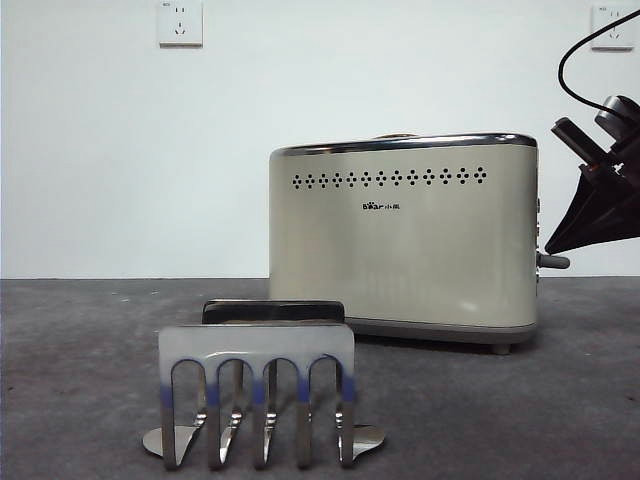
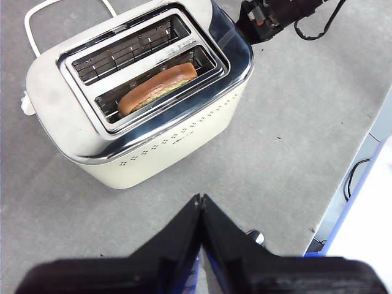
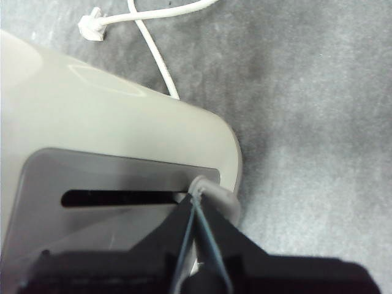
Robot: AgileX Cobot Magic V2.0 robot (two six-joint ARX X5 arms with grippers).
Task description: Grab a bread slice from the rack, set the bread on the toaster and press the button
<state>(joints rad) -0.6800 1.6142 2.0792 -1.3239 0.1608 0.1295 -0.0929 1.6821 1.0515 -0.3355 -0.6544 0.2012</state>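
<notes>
The cream toaster (image 1: 405,240) stands right of centre. The slice of bread (image 2: 158,87) sits sunk in one of its two top slots, with only the brown crust showing. The steel rack (image 1: 258,395) stands empty in front of the toaster. The dark button (image 1: 555,261) projects from the toaster's right end. My right gripper (image 3: 196,197) is shut, its tips resting on the button (image 3: 209,187); in the front view it comes in from the right edge (image 1: 552,243). My left gripper (image 2: 200,199) is shut and empty, high above the table beside the toaster (image 2: 135,98).
A white power cable (image 3: 153,49) lies on the grey table behind the toaster. Two wall sockets (image 1: 180,22) are on the white wall. The table's edge (image 2: 361,153) shows in the left wrist view. The right arm (image 2: 275,12) reaches in at the toaster's end.
</notes>
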